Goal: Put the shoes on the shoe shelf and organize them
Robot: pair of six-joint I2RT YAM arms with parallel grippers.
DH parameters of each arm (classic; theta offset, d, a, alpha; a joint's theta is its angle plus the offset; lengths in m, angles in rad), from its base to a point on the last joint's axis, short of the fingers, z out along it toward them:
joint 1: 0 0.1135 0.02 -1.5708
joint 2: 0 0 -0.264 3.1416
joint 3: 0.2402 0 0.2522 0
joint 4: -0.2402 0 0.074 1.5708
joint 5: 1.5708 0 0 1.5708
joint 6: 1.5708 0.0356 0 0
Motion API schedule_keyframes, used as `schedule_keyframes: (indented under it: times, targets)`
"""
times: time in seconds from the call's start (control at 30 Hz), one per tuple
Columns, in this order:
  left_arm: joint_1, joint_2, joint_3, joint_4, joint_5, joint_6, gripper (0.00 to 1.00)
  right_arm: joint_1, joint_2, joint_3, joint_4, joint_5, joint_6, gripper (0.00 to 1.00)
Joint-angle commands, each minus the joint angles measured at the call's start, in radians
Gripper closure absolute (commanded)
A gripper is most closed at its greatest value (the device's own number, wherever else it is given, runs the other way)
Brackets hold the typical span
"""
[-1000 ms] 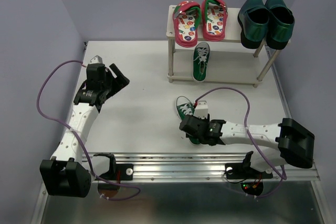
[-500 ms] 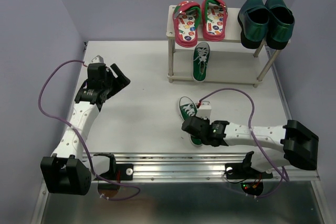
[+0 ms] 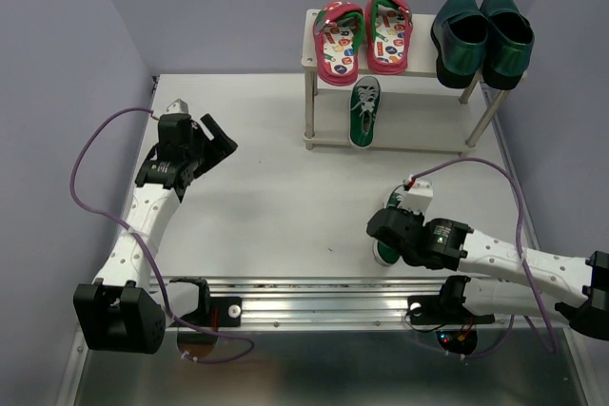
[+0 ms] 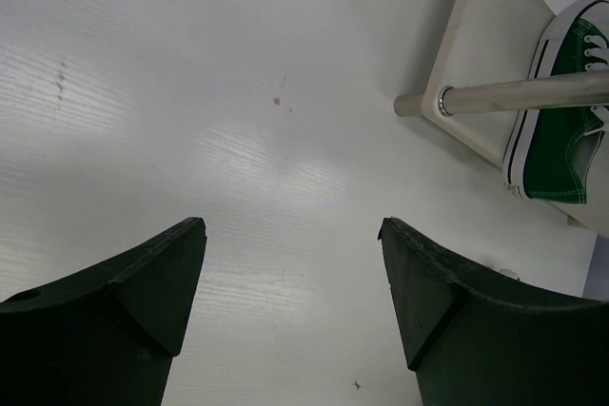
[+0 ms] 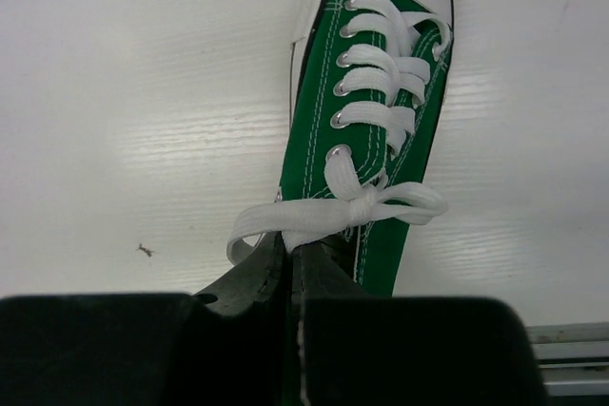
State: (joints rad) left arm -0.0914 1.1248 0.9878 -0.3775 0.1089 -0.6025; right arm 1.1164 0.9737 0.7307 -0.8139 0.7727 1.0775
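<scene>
**Top, left-wrist and right-wrist views.** The step in hand is carrying the loose green sneaker (image 5: 381,140) to the shoe shelf (image 3: 422,68).

- **Right gripper:** The right gripper (image 5: 290,259) is pinched together on the sneaker's white lace, at the bow. It sits at 5 o'clock on the table (image 3: 266,206), well apart from the shelf at 12 to 1 o'clock. Whether the sole rests on the table cannot be told.
- **Shelf:** The top board carries the red flip-flops (image 3: 363,35) toward 9 o'clock and the teal loafers (image 3: 481,35) toward 3 o'clock. The shelved sneaker (image 3: 364,111) lies alone on the lower tier (image 3: 419,128).
- **Left gripper:** The left gripper (image 4: 290,235) hangs at 9 o'clock with its fingers apart and empty, out of the likely path.

**Advice.** A lace-only hold probably lets the toe droop, so lift gently. Enter low, under the top board and between the legs. Set the shoe parallel to its mate on the 3 o'clock side, then release.
</scene>
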Motion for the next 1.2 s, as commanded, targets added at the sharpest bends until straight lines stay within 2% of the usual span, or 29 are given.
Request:
schedule_keyframes:
  times: [0.0, 0.27, 0.43, 0.47, 0.5, 0.53, 0.57, 0.6, 0.8, 0.9, 1.07, 1.17]
  targets:
    - [0.001, 0.000, 0.011, 0.045, 0.020, 0.009, 0.15, -0.023, -0.044, 0.067, -0.085, 0.152, 0.056, 0.99]
    - [0.001, -0.008, 0.006, 0.042, 0.025, 0.009, 0.15, -0.033, 0.019, 0.049, -0.058, 0.126, 0.056, 0.99]
    - [0.001, -0.014, -0.008, 0.048, 0.035, 0.004, 0.15, -0.033, 0.097, 0.009, 0.080, 0.054, -0.007, 0.99]
    - [0.001, -0.016, -0.008, 0.048, 0.035, 0.004, 0.15, -0.033, 0.115, 0.010, 0.114, 0.039, -0.017, 0.95]
    - [0.001, -0.019, -0.009, 0.048, 0.032, 0.004, 0.16, -0.033, 0.134, 0.016, 0.125, 0.015, -0.027, 0.85]
    - [0.001, -0.019, -0.009, 0.045, 0.032, 0.004, 0.16, -0.033, 0.169, 0.024, 0.128, 0.005, -0.034, 0.70]
    - [0.001, -0.022, -0.006, 0.043, 0.031, 0.006, 0.16, -0.033, 0.184, 0.041, 0.127, -0.001, -0.036, 0.63]
    - [0.001, -0.022, -0.003, 0.040, 0.029, 0.006, 0.15, -0.033, 0.195, 0.048, 0.118, 0.003, -0.030, 0.49]
    - [0.001, -0.020, -0.005, 0.038, 0.026, 0.007, 0.15, -0.033, 0.139, 0.065, 0.056, 0.048, 0.027, 0.28]
    - [0.001, -0.013, -0.009, 0.046, 0.032, 0.007, 0.15, -0.033, 0.097, 0.059, -0.004, 0.057, 0.082, 0.27]
    - [0.001, -0.007, -0.014, 0.054, 0.043, 0.003, 0.15, -0.033, 0.059, 0.036, -0.163, 0.088, 0.306, 0.10]
    - [-0.001, -0.003, -0.012, 0.054, 0.043, 0.006, 0.16, -0.033, 0.028, 0.001, -0.166, 0.068, 0.355, 0.09]
